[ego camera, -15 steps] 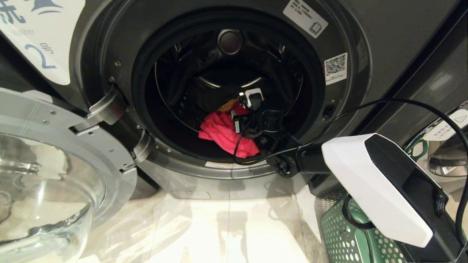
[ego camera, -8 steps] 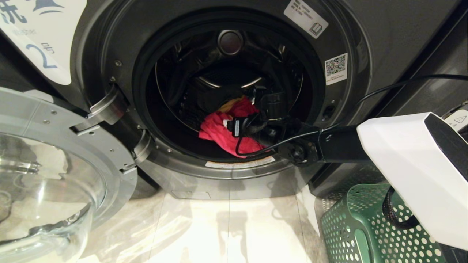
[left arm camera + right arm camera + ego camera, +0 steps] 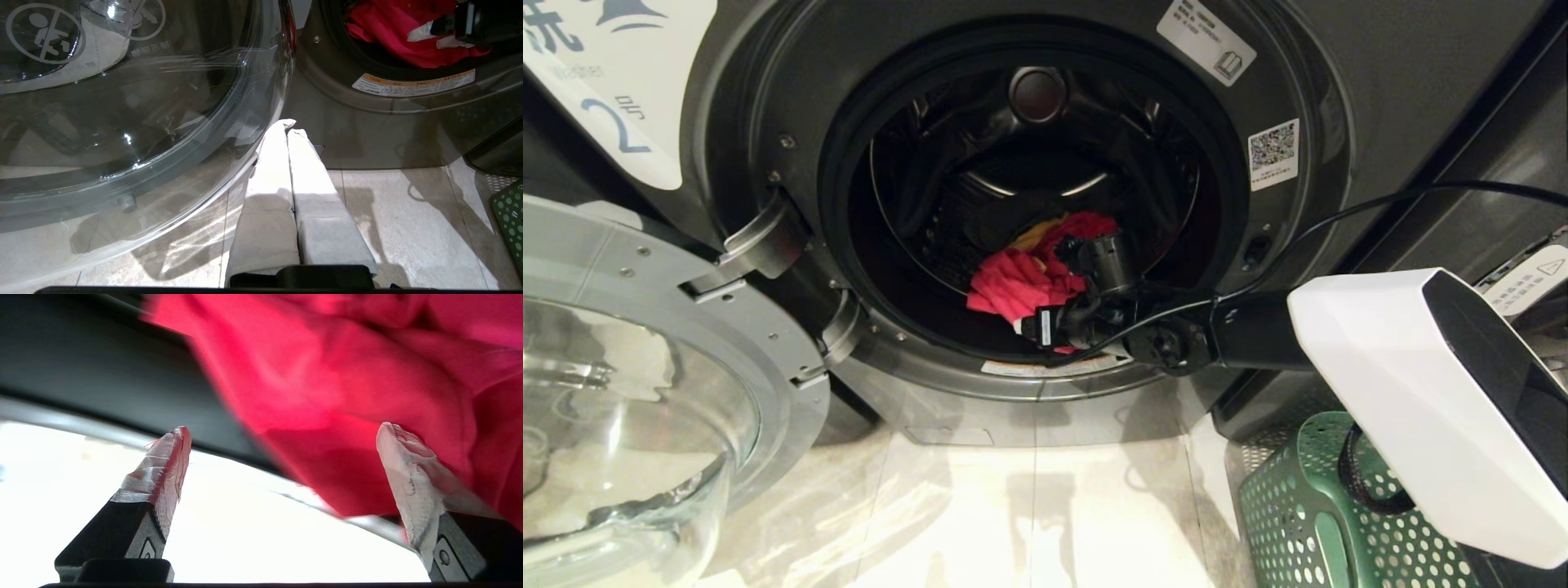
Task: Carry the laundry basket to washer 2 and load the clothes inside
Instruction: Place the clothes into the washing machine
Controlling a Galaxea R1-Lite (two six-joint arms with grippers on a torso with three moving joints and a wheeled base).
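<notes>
right claw (image 3: 282, 433) now spread wide at the near lip of washer 2 (image 3: 1339, 73) — let go of the red garment (image 3: 1013, 286), dropped inside. left claw (image 3: 288, 130) clenched, parked low. laundry basket (image 3: 1290, 523) near right — more to fetch maybe.

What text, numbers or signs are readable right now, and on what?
"2": blue, on the white label on the washer.
QR code: sticker right of the drum; not decodable.
White sticker above the drum: too small.
Orange-edged warning strip under the opening: too small.
No-child pictograms on the door glass.
</notes>
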